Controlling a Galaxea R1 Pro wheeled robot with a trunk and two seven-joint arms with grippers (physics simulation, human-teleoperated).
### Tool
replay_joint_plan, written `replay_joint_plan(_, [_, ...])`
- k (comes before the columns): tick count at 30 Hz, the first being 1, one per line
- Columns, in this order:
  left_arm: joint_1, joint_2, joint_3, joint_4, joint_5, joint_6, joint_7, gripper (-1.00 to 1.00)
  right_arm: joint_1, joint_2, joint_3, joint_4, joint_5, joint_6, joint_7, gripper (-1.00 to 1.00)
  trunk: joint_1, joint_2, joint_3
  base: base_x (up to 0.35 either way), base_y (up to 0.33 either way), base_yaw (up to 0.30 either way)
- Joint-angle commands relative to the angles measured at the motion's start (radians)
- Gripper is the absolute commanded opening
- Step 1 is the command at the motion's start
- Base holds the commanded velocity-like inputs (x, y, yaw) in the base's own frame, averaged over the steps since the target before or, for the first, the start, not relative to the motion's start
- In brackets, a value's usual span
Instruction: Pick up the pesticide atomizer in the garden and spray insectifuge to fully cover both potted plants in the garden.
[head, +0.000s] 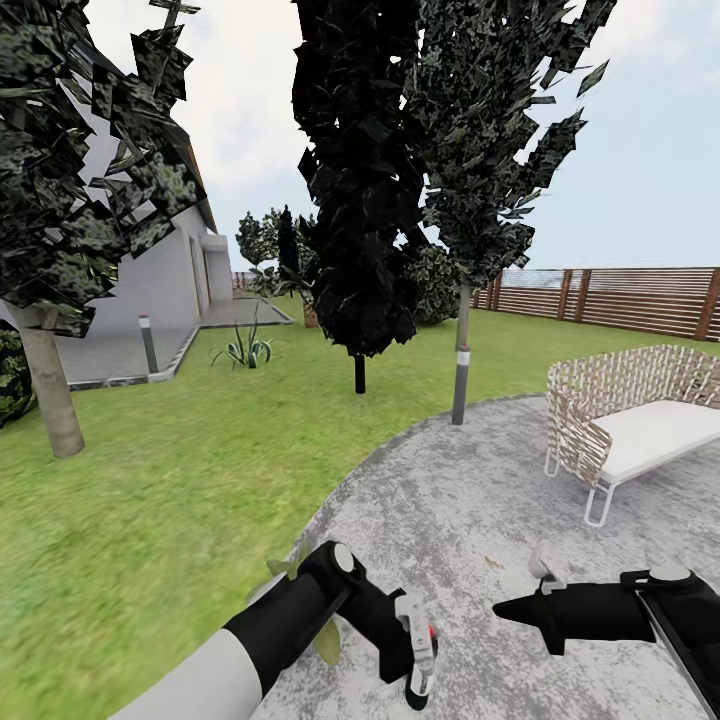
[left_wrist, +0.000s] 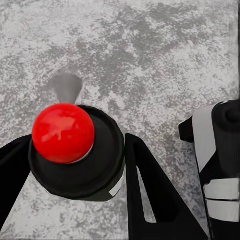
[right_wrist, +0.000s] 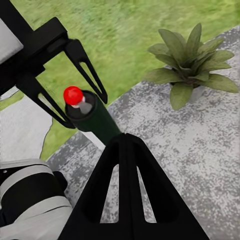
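On the grey patio, the left gripper (left_wrist: 75, 165) clamps the red-capped pesticide atomizer (right_wrist: 92, 117) upright, a potted plant (right_wrist: 187, 55) close beyond it; the right gripper's (right_wrist: 127, 145) fingers meet, empty.

open patio (head: 450, 500) ahead; wicker sofa (head: 640, 420) right, trees (head: 360, 200) beyond

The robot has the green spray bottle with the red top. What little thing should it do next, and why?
Probably turn the left tool so the pesticide atomizer points at the potted plant nearby. The left tool is shut on the bottle, so picking up looks done, and the plant sits at the edge of the grey patio beside the grass, not yet aimed at.
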Motion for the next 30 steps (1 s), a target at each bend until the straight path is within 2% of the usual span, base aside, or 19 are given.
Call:
replay_joint_plan(1, [-0.001,0.000,0.000,-0.003,0.002,0.010,-0.005,-1.00,-0.001,0.001,-0.001,-0.001,0.009,0.007,0.008,-1.00,0.000,-0.001,-0.001,0.000,0.000,0.000])
replay_joint_plan(5, [-0.001,0.000,0.000,-0.006,0.008,0.010,-0.008,-1.00,-0.001,0.027,-0.001,-0.001,0.009,0.006,0.006,-1.00,0.000,-0.001,-0.001,0.000,0.000,0.000])
replay_joint_plan(17, [-0.001,0.000,0.005,-0.005,-0.009,0.030,-0.015,-1.00,-0.001,0.035,-0.001,-0.002,0.009,0.003,0.003,-1.00,0.000,-0.001,-0.001,0.000,0.000,0.000])
replay_joint_plan(20, [-0.001,0.000,0.006,-0.005,-0.009,0.048,-0.015,-1.00,-0.001,0.046,-0.001,-0.002,0.009,0.005,0.001,-1.00,0.000,-0.001,-0.001,0.000,0.000,0.000])
replay_joint_plan(22, [-0.001,0.000,0.006,-0.006,-0.010,0.052,-0.015,-1.00,-0.001,0.070,-0.001,-0.002,0.008,0.005,0.001,-1.00,0.000,-0.001,-0.001,0.000,0.000,0.000])
replay_joint_plan(23, [-0.001,0.000,0.006,-0.006,-0.010,0.055,-0.015,-1.00,-0.001,0.108,-0.001,-0.003,0.008,0.004,0.001,-1.00,0.000,-0.001,-0.001,0.000,0.000,0.000])
replay_joint_plan(25, [-0.001,0.000,0.006,-0.007,-0.010,0.057,-0.015,-1.00,-0.001,0.151,-0.001,-0.003,0.008,0.003,0.002,-1.00,0.000,-0.001,-0.001,0.000,0.000,0.000])
replay_joint_plan(27, [-0.001,0.000,0.005,-0.007,-0.010,0.057,-0.015,-1.00,-0.001,0.172,-0.001,-0.003,0.008,0.002,0.004,-1.00,0.000,-0.001,-0.001,0.000,0.000,0.000])
replay_joint_plan(30, [-0.001,0.000,0.005,-0.007,-0.010,0.055,-0.015,-1.00,-0.001,0.180,-0.001,-0.003,0.008,0.001,0.006,-1.00,0.000,-0.001,-0.001,0.000,0.000,0.000])
